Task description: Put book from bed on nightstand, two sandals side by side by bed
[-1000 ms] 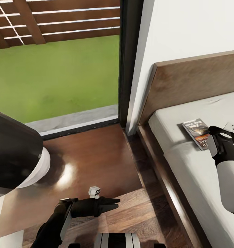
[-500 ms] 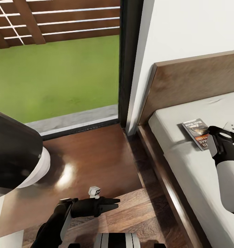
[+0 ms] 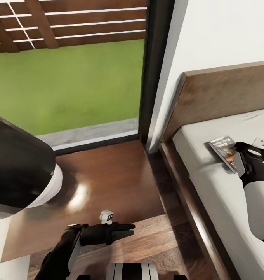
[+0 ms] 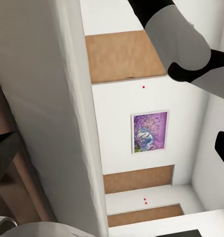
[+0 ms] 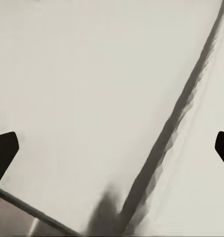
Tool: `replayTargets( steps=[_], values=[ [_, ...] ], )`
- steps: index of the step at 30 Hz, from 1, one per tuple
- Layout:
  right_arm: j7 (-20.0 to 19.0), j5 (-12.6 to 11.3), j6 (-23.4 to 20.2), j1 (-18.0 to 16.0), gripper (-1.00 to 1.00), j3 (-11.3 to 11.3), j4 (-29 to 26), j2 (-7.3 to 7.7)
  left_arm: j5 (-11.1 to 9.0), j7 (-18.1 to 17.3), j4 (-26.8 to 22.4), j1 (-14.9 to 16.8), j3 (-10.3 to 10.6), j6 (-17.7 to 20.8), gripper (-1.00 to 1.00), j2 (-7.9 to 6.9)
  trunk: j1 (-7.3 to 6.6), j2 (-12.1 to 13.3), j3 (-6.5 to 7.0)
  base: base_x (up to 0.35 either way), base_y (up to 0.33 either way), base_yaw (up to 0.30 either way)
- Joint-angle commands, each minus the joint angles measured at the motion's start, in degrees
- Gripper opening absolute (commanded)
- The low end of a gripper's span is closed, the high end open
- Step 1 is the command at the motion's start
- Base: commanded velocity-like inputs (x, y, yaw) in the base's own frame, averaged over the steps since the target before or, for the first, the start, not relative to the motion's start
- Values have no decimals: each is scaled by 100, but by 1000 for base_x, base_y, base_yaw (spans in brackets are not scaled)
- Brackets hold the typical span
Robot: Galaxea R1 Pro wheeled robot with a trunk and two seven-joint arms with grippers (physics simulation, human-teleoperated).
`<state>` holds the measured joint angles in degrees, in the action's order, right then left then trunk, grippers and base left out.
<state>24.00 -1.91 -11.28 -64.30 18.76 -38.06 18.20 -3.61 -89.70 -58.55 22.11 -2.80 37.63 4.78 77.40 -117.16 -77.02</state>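
resting on the white mattress of the bed (image 3: 209, 182), near the headboard, the book (image 3: 224, 148) is lying free, with your right gripper (image 3: 240, 157) open at one edge. your left gripper (image 3: 126, 228), fingers spread open, is hovering over the floor by the nightstand (image 3: 108, 182).

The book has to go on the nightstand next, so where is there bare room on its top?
The nightstand top is bare from the window-side edge across to the bed side. The crowded part is the corner under the lamp.
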Motion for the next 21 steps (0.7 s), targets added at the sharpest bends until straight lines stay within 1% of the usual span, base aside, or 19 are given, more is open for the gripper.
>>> replayTargets(
  steps=[1, 4, 16, 21],
  values=[
    [8, -99, -21, 4, 100, -13, 203, 0, 18, -30, 1, 4, -10, 60, 100, 5, 0, -1, -4, 0, 0, 174],
    [8, -99, -23, 4, 100, -13, 203, 0, 18, -30, 1, 4, -15, 60, 100, 5, 0, -1, -4, 0, 0, 73],
    [8, -98, -14, 2, 100, -13, 203, -1, 18, -30, 1, 4, -16, 60, 100, 5, 0, -1, -4, 0, 0, 8],
    [8, -98, -14, 5, 100, -13, 203, -1, 18, -30, 1, 4, -15, 60, 100, 5, 0, -1, -4, 0, 0, 164]
  ],
)
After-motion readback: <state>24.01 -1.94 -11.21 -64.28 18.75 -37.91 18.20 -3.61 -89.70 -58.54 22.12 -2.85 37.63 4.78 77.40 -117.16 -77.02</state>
